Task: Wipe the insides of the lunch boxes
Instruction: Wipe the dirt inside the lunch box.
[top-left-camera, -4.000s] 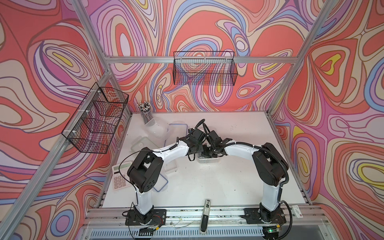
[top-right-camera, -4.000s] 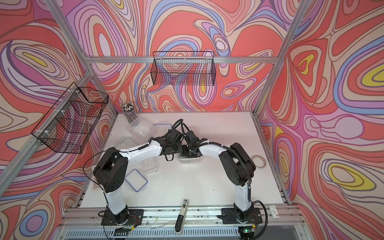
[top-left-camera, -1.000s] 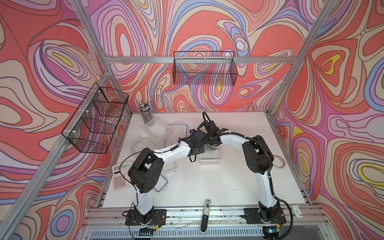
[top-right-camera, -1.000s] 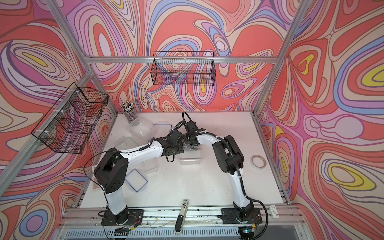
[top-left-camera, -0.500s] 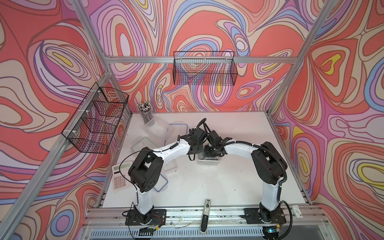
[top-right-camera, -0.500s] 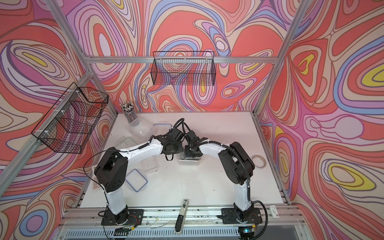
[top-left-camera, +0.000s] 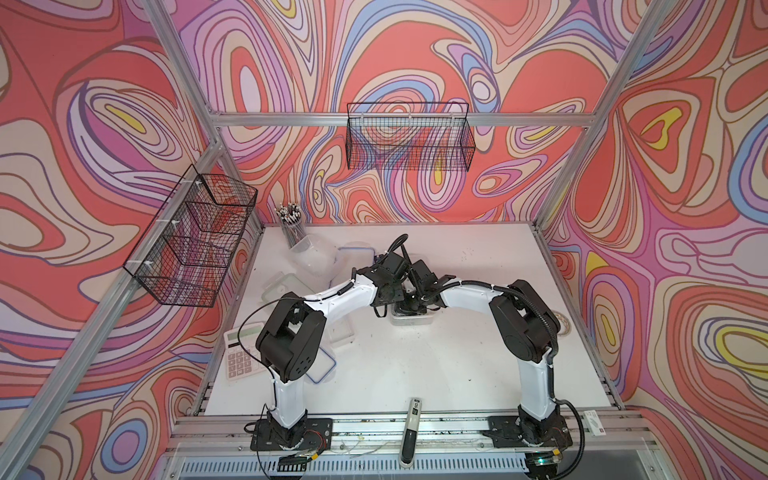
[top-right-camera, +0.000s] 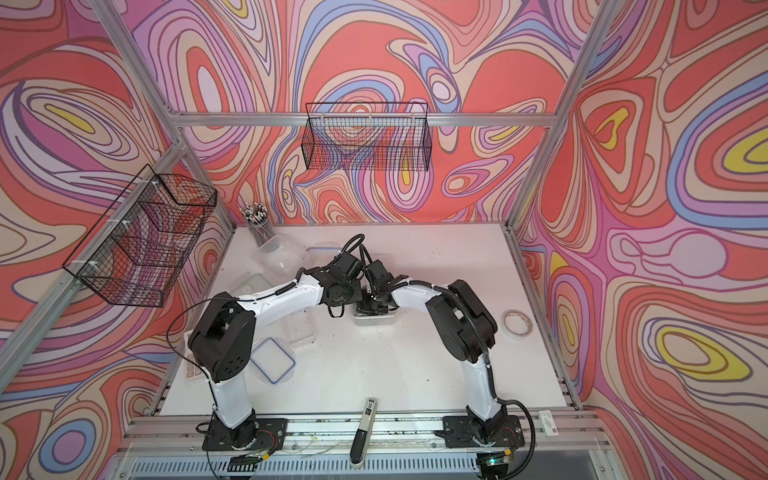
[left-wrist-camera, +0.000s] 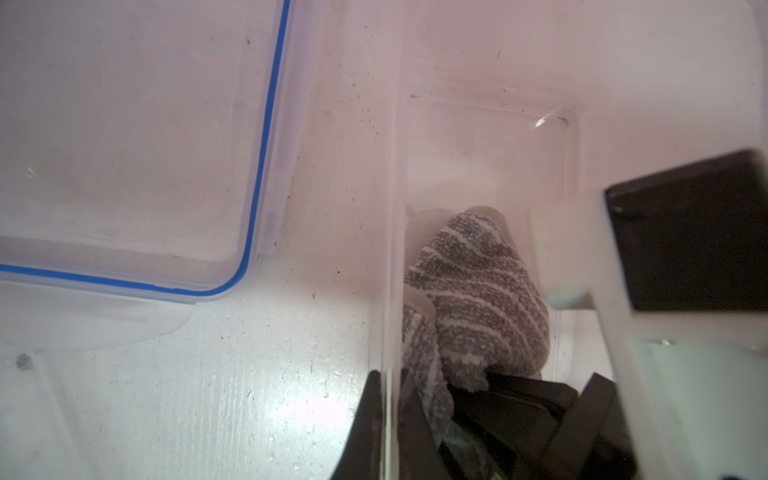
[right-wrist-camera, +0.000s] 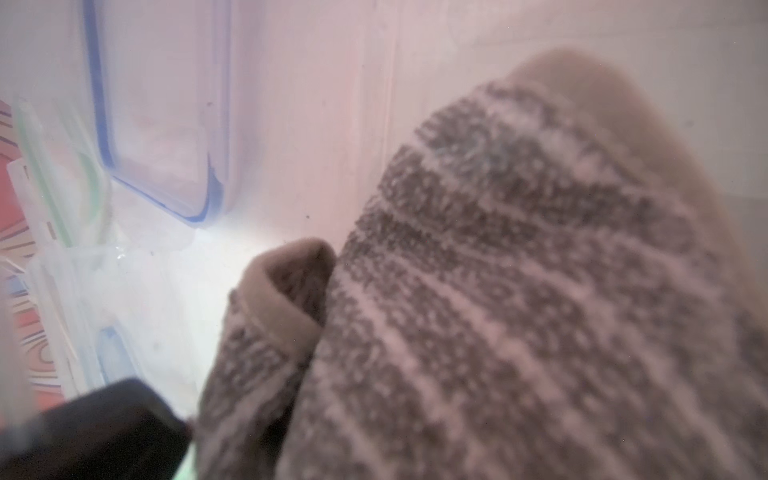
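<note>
The small clear lunch box (top-left-camera: 411, 319) (top-right-camera: 373, 319) stands mid-table with both arms meeting over it. My left gripper (left-wrist-camera: 390, 384) (top-left-camera: 398, 302) is shut on one side wall (left-wrist-camera: 390, 232), one finger outside and one inside. My right gripper (top-left-camera: 417, 306) reaches down into the box, shut on the grey striped cloth (left-wrist-camera: 478, 291) (right-wrist-camera: 519, 291). The bunched cloth presses on the box floor and hides the right jaws in the right wrist view. A large tub (top-left-camera: 316, 258) lies at the back left. A medium tub (top-right-camera: 300, 328) sits under the left arm.
Blue-rimmed lids lie at the front left (top-right-camera: 272, 359) and behind the box (left-wrist-camera: 124, 145); a frosted lid (top-left-camera: 277, 286) lies left. Also in view: pen cup (top-left-camera: 291, 226), calculator (top-left-camera: 239, 354), tape roll (top-right-camera: 516, 323), a handheld tool on the front rail (top-left-camera: 411, 428), wire baskets on two walls.
The right arm has drawn back from its stretched reach over the box, dragging the cloth toward the near side. The left gripper has kept its hold on the wall.
</note>
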